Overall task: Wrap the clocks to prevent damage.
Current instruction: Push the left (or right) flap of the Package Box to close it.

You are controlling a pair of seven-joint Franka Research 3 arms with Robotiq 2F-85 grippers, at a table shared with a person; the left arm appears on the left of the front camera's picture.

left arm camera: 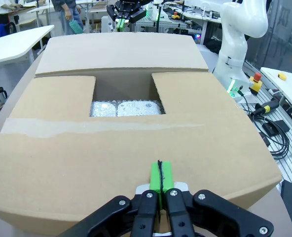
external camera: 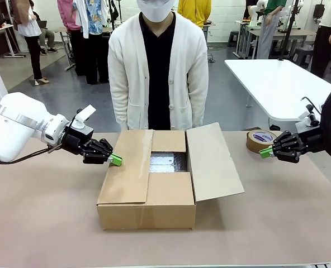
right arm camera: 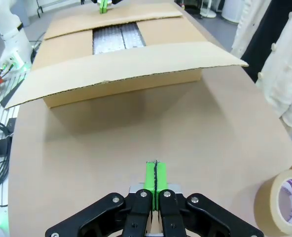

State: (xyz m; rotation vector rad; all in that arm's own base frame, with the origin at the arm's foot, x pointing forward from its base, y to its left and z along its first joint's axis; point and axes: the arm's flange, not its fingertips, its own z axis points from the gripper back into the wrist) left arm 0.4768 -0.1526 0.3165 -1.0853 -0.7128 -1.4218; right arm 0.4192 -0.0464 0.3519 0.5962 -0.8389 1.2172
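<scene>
One brown cardboard box (external camera: 149,201) holds silver-wrapped bundles (external camera: 166,163), flaps (external camera: 213,162) unsealed, beige tape roll (external camera: 259,139) unused; left claw (external camera: 116,159) and right claw (external camera: 266,152) pinched shut, empty.

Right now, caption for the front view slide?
Shut left fingers at a flap of the half-open cardboard box holding silver-wrapped items; shut right fingers near tape roll; person behind.

Room, even overhead light. The desk (external camera: 42,223) has a matte tan-brown covering. The floor (external camera: 59,95) is smooth and grey. A white table (external camera: 283,84) with a rounded corner stands behind the desk, to the right. Several people (external camera: 31,33) stand far back on the left. Black cables (left arm camera: 276,140) lie beside the desk.
</scene>
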